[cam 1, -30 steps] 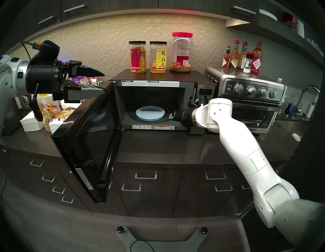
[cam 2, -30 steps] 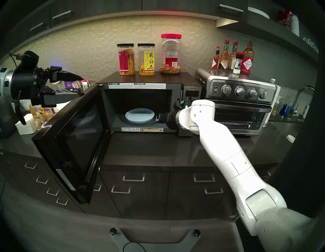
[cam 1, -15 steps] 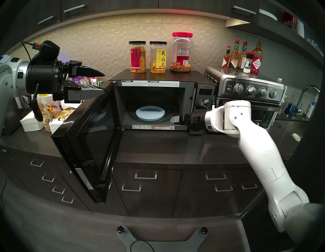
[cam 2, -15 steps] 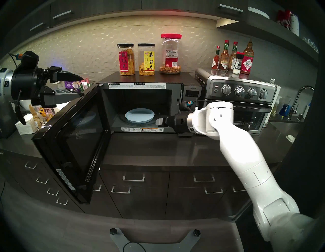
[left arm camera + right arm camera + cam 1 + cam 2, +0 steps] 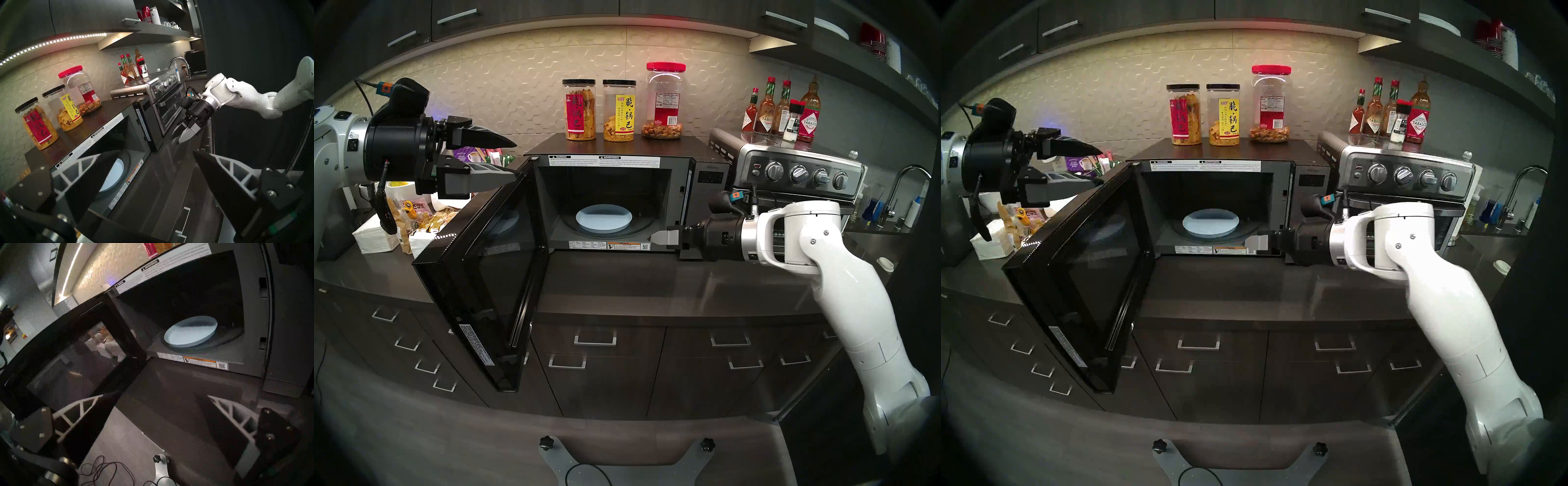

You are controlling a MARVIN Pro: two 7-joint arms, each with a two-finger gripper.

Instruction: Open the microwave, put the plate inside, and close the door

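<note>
The black microwave (image 5: 619, 147) stands on the counter with its door (image 5: 490, 271) swung wide open to the left. The pale blue plate (image 5: 604, 219) lies flat on the turntable inside, with nothing touching it; it also shows as plate (image 5: 190, 332) in the right wrist view. My right gripper (image 5: 653, 237) hovers just outside the cavity's lower right corner, open and empty. My left gripper (image 5: 519, 159) is open and empty too, held level at the door's upper edge, its lower fingertip close to the door's top corner.
A steel toaster oven (image 5: 795, 190) with sauce bottles (image 5: 782, 112) on top stands right behind my right wrist. Three snack jars (image 5: 580, 110) sit on the microwave. Snack packs and napkins (image 5: 375, 237) crowd the counter's left end. A faucet (image 5: 904, 183) is far right.
My right arm has drawn back out of the microwave toward the right, its gripper now clear of the cavity. The plate stays on the turntable. The left arm and door have not moved.
</note>
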